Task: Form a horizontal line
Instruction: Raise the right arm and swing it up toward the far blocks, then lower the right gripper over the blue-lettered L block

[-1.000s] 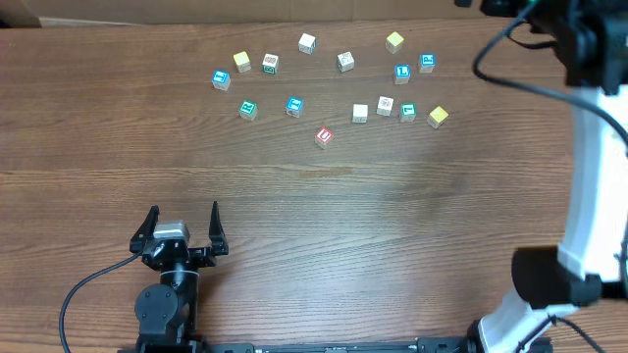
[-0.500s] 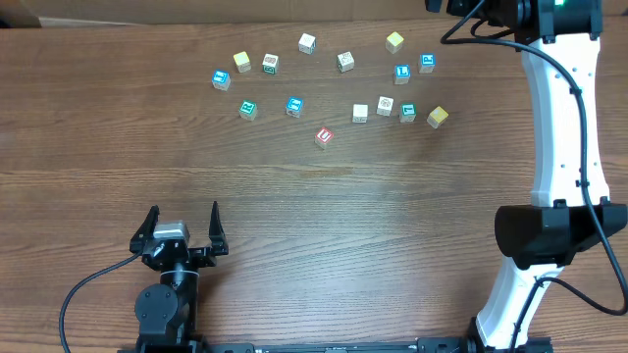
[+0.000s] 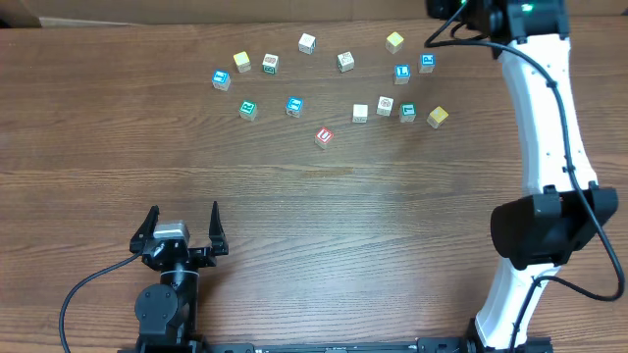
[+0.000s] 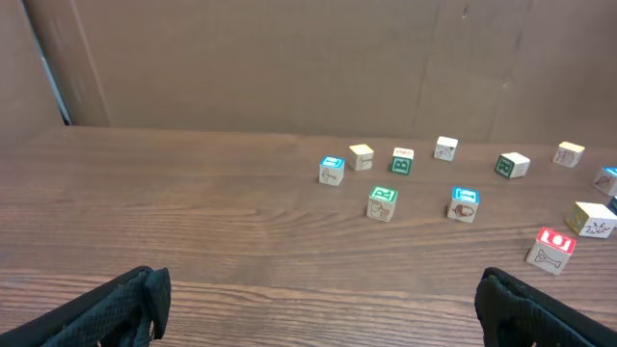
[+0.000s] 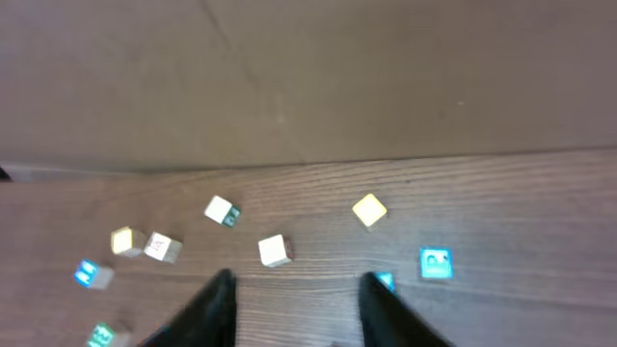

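Horizontal line (image 3: 385, 105): three pale cubes, gapped, slightly uneven | left gripper (image 3: 183, 212): spread wide, empty | right gripper (image 5: 297, 281): fingers seemingly apart, nothing between.

Table (image 3: 294, 216): scattered cubes (image 3: 270, 64) occupy the far half, spread left to right. A loose row of cubes (image 3: 385, 105) sits right of centre, a lone cube (image 3: 324, 136) nearer and left of it. The left gripper (image 3: 183, 230) stands near left, well apart.

Brown grained table (image 3: 412, 235) bears a whitish cube (image 3: 360, 113), yellow cube (image 3: 394, 41), red-marked cube (image 3: 324, 136).
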Action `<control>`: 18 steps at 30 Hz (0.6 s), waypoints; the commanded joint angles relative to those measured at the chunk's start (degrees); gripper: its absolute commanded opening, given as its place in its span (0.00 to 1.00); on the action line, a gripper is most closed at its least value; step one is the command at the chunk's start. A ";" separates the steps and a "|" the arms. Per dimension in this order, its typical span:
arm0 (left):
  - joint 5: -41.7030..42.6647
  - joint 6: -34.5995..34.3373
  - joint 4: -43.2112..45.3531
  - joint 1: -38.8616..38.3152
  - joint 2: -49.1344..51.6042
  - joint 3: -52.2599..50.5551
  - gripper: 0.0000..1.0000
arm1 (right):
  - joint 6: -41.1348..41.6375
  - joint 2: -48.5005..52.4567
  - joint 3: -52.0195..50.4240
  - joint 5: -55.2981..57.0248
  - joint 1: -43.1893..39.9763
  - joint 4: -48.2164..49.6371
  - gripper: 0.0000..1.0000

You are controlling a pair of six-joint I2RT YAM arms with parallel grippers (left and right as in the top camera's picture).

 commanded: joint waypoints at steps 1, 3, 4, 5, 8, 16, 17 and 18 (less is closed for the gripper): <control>-0.11 1.27 -0.07 -0.48 -0.63 -0.13 1.00 | -0.13 -0.35 -5.11 -0.22 0.20 3.23 0.43; -0.11 1.27 -0.07 -0.48 -0.63 -0.13 0.99 | -0.13 -0.35 -9.18 -0.22 0.20 6.62 0.45; -0.11 1.27 -0.07 -0.48 -0.63 -0.13 0.99 | -0.13 -0.35 -11.06 -0.24 0.20 8.22 0.45; -0.11 1.27 -0.07 -0.48 -0.63 -0.13 0.99 | -0.13 -0.35 -13.03 -0.24 0.20 9.92 0.45; -0.11 1.27 -0.07 -0.48 -0.63 -0.13 1.00 | -0.13 -0.35 -19.08 -0.24 0.20 15.26 0.46; -0.11 1.27 -0.07 -0.48 -0.63 -0.13 1.00 | -0.15 -0.35 -32.57 1.70 0.63 28.57 0.50; -0.11 1.27 -0.07 -0.48 -0.63 -0.13 1.00 | -0.17 -0.35 -33.55 3.13 0.87 29.42 0.51; -0.11 1.27 -0.07 -0.48 -0.63 -0.13 1.00 | -0.22 -0.33 -34.34 4.74 1.18 30.05 0.51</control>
